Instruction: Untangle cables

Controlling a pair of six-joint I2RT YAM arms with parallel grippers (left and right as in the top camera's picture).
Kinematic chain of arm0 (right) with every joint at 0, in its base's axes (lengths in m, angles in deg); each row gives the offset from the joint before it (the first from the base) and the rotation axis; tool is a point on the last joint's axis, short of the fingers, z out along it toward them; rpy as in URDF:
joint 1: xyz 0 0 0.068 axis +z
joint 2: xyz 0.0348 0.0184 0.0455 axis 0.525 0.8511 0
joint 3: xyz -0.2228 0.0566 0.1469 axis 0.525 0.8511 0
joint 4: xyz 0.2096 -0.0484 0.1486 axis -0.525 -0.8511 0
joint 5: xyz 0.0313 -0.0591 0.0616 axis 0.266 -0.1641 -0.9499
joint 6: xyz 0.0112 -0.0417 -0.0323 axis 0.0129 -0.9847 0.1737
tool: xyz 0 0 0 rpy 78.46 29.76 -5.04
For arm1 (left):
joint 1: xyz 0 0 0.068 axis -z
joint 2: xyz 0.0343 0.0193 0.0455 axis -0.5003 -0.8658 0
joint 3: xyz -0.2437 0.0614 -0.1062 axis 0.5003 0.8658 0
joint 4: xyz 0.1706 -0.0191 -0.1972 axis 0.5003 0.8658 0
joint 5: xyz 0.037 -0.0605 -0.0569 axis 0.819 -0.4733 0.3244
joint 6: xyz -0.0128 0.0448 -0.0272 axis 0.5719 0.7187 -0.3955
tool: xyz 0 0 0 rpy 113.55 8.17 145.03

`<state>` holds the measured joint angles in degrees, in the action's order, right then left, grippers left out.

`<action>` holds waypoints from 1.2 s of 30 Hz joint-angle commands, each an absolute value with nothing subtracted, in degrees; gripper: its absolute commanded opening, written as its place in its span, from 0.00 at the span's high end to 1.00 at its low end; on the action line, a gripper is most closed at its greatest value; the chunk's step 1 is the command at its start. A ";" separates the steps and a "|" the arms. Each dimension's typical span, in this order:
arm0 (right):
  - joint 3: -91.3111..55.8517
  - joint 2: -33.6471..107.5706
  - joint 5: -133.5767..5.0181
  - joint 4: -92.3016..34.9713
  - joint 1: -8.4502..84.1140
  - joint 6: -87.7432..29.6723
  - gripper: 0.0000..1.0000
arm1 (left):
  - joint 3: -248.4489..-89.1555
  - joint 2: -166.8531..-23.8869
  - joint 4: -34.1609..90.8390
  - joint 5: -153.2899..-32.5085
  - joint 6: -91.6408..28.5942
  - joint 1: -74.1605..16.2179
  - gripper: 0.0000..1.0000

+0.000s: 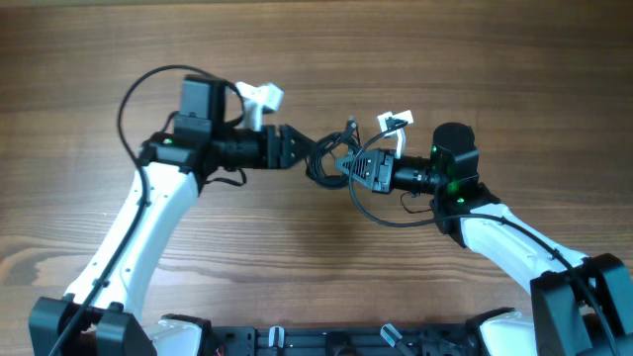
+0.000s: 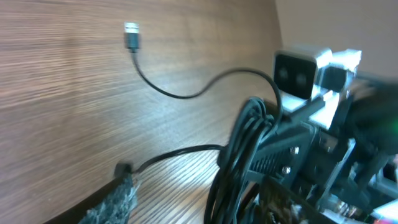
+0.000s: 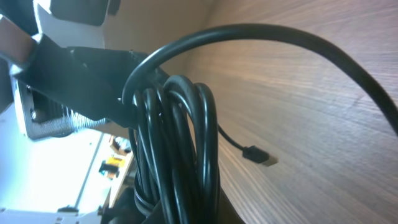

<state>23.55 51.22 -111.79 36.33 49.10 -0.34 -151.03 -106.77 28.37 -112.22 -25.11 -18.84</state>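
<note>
The cables [image 1: 324, 158] form a small black coiled bundle in mid-table, between the two gripper tips. My right gripper [image 1: 348, 166] is shut on the bundle; in the right wrist view the cables [image 3: 180, 137] rise straight out of its jaws [image 3: 180, 214]. My left gripper [image 1: 300, 150] stands open at the bundle's left side. In the left wrist view the cables [image 2: 239, 155] hang between the left gripper's two visible fingers. One cord loops away over the wood to a plug [image 2: 132, 36]. Another plug [image 3: 261, 155] hangs in the air from the bundle.
The right arm's own cable loops below the right gripper. The left arm's own thick cable [image 1: 134, 94] arcs out at the upper left. The robot base [image 1: 326, 341] runs along the near edge. Bare wooden table [image 1: 514, 69] surrounds the arms.
</note>
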 commanded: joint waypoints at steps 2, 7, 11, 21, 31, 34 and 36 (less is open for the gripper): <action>23.46 50.79 -107.59 36.63 49.23 2.18 0.96 | -151.51 -106.55 28.18 -112.16 -35.27 -22.64 0.36; 23.46 50.79 -103.39 37.29 49.23 -4.25 0.96 | -151.51 -106.55 31.06 -112.13 -45.00 -20.55 0.59; 23.46 50.79 -101.60 38.25 49.23 -5.47 0.95 | -151.51 -106.57 32.22 -110.12 -50.33 -17.53 0.63; 23.46 50.79 -105.14 39.43 49.23 -4.91 0.96 | -151.51 -107.99 32.42 -91.74 -53.48 -8.96 0.66; 23.46 50.76 -108.99 42.86 49.23 -3.53 0.96 | -151.51 -114.90 31.87 -88.18 -54.92 -8.55 0.90; 23.46 50.76 -109.01 43.98 49.23 -3.27 0.96 | -151.51 -116.39 32.11 -88.37 -54.86 -8.26 0.92; 23.46 50.76 -109.25 43.74 49.23 -3.33 0.96 | -151.51 -116.41 32.28 -88.33 -53.61 -8.28 0.96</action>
